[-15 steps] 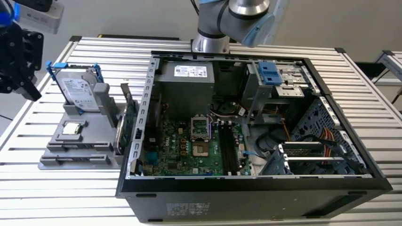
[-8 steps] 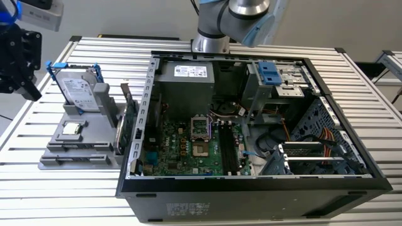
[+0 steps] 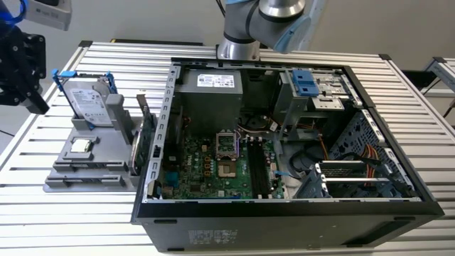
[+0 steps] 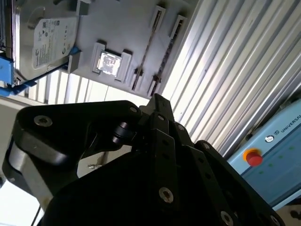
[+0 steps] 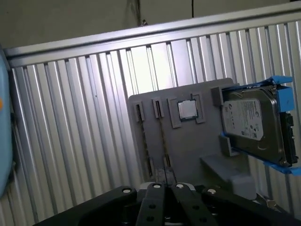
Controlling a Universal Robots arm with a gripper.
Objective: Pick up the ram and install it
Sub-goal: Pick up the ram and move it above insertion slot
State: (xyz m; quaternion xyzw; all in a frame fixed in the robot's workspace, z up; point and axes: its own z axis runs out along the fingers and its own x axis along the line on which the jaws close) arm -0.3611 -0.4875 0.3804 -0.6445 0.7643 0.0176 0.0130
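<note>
The matte black gripper (image 5: 165,185), its body cut off at the frame edge, has its 2 fingers pressed together, pinching nothing. It is clear of a grey plastic holder (image 5: 188,141) on the ribbed metal tabletop (image 5: 70,141). The ram (image 5: 162,139) stands edge-on in 1 of the holder's 2 narrow slots, a thin dark strip that is hard to make out. Alongside sit 1 square silver processor (image 5: 187,109) and 1 boxy hard drive (image 5: 251,125) with blue clips. 1 open computer case (image 3: 284,224) lies beside the holder.
</note>
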